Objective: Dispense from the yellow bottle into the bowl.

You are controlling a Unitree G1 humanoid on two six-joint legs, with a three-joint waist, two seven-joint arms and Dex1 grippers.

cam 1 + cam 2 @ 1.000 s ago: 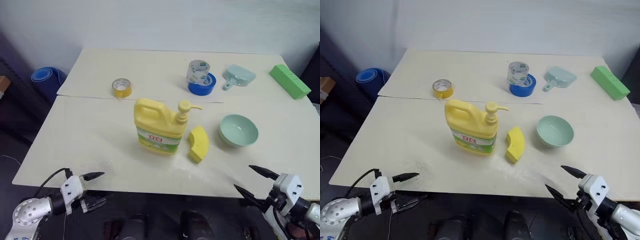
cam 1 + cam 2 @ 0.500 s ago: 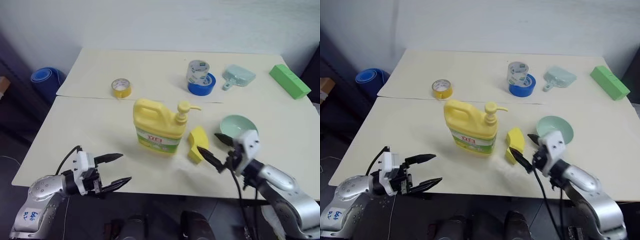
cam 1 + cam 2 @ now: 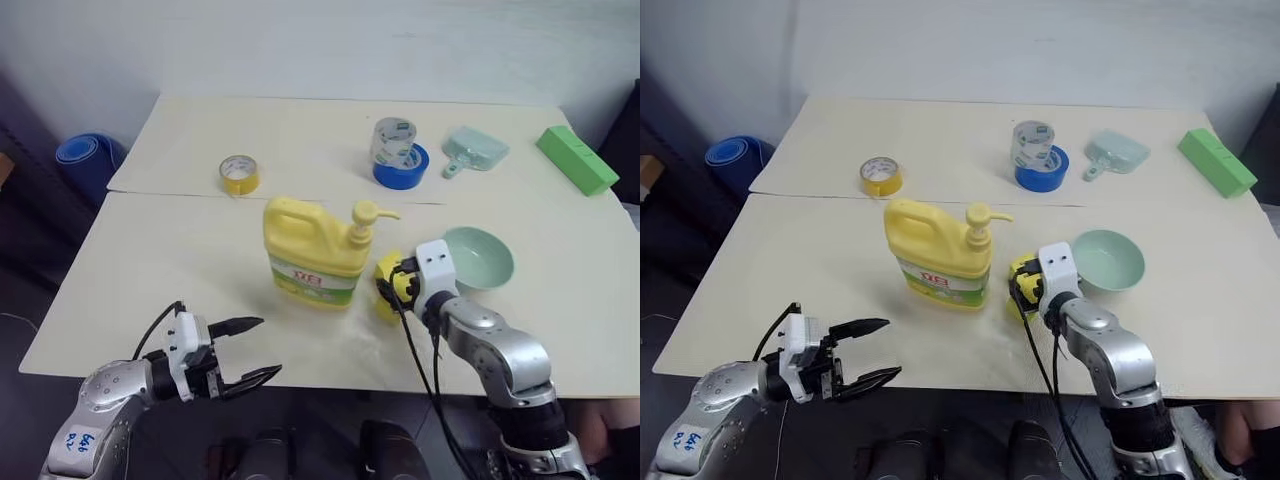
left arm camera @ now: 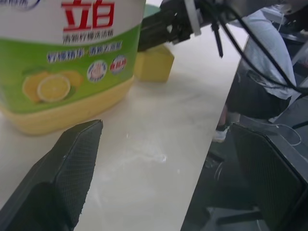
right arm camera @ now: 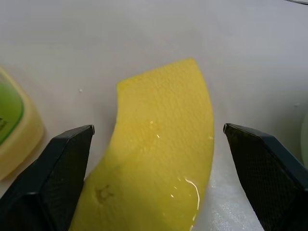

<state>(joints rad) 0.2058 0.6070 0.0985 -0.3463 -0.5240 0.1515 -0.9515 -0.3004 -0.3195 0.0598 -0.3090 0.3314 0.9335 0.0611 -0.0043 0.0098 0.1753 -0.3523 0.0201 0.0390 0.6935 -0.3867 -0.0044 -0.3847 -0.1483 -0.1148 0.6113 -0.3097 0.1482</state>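
Note:
The yellow bottle [image 3: 315,255] stands upright at the table's middle, its pump nozzle [image 3: 368,215] pointing right toward the mint-green bowl [image 3: 478,258]. A yellow sponge wedge [image 5: 159,144] lies between bottle and bowl. My right gripper [image 3: 388,290] is open just over this wedge, one finger on each side of it, right of the bottle and left of the bowl. My left gripper [image 3: 247,351] is open with nothing in it at the table's front edge, below and left of the bottle. In the left wrist view the bottle's label [image 4: 72,57] is close ahead.
At the back of the table are a small yellow tape roll [image 3: 239,173], a clear tape roll on a blue one [image 3: 400,152], a teal dustpan scoop [image 3: 475,150] and a green block [image 3: 577,160]. A blue roll [image 3: 80,155] lies on the floor at the left.
My right gripper has come up from the front right edge and moved forward and left onto the sponge wedge. My left gripper has risen and shifted right along the front edge.

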